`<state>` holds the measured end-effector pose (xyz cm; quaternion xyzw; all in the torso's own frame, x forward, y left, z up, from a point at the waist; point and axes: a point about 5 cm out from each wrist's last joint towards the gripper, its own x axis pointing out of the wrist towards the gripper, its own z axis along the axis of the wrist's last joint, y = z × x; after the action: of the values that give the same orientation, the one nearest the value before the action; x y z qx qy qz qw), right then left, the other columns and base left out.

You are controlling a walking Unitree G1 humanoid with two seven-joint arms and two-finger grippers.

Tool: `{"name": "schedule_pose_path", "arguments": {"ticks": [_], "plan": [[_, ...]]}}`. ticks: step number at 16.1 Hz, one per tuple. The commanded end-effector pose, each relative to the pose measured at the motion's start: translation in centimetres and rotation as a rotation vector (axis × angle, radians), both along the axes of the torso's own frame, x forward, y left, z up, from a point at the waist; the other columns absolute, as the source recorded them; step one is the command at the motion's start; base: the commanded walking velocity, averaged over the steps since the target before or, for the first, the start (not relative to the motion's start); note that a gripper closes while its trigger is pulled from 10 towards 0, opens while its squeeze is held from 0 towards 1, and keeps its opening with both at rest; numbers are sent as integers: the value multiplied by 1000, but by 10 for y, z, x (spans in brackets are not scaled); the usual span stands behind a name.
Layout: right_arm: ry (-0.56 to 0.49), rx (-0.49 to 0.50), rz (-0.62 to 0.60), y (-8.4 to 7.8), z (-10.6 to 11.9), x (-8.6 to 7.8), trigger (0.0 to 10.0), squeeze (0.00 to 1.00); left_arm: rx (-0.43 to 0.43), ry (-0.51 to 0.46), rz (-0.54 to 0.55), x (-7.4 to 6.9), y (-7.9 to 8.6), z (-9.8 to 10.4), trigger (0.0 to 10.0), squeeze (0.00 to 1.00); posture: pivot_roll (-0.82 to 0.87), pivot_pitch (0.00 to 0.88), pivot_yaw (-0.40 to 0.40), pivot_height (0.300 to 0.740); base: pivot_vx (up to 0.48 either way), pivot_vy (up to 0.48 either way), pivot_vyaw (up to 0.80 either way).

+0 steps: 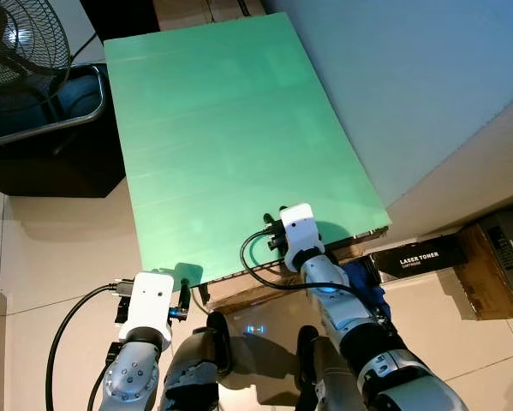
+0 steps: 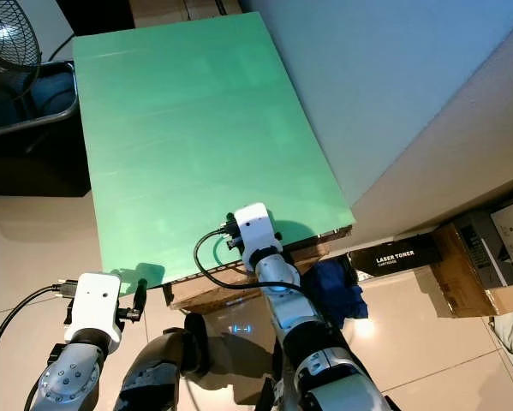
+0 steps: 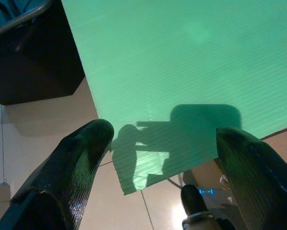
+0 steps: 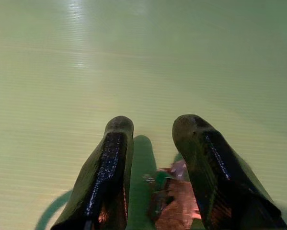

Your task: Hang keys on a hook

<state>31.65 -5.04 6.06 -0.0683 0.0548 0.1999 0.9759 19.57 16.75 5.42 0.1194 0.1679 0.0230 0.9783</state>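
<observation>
A large green board [image 1: 230, 137] lies flat on top of a cardboard box [image 1: 260, 293]. My right gripper [image 4: 153, 127] points at the board's lower right part, its white wrist [image 1: 297, 229] just above the surface. Its fingers [image 4: 112, 163] stand close together around a small coppery and green bunch, apparently the keys [image 4: 169, 196], seated low between them. My left gripper [image 3: 165, 143] is open, fingers wide apart, at the board's lower left corner, with its wrist [image 1: 149, 300] over the floor.
A grey wall [image 1: 427, 86] rises to the right of the board. A black toner box [image 1: 414, 259], a brown carton [image 1: 487, 265] and a blue cloth [image 2: 337, 287] lie at the right. A fan [image 1: 25, 38] and dark furniture [image 1: 50, 163] stand at the left.
</observation>
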Motion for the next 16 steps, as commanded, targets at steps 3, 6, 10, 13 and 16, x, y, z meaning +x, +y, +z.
{"name": "schedule_pose_path", "arguments": {"ticks": [3,6,10,13,16], "plan": [[84,35,-4,0,-12,-5,10000,0,16,17,17,-6,3,-2,10000,0,-62,328,22,740,0,0,0],[139,38,7,2,-22,-11,10000,0,17,21,18,-8,4,-2,10000,0,-58,332,23,740,0,0,0],[185,14,19,3,-33,-18,10000,0,20,26,22,-10,5,-3,10000,0,-54,337,23,740,0,0,0],[212,-12,17,0,-40,-22,10000,0,20,32,23,-12,6,-3,10000,0,-51,346,24,740,0,0,0],[200,-12,-1,-4,-39,-21,0,0,22,36,24,-13,5,-3,10000,0,-55,349,23,740,0,0,0]]}}
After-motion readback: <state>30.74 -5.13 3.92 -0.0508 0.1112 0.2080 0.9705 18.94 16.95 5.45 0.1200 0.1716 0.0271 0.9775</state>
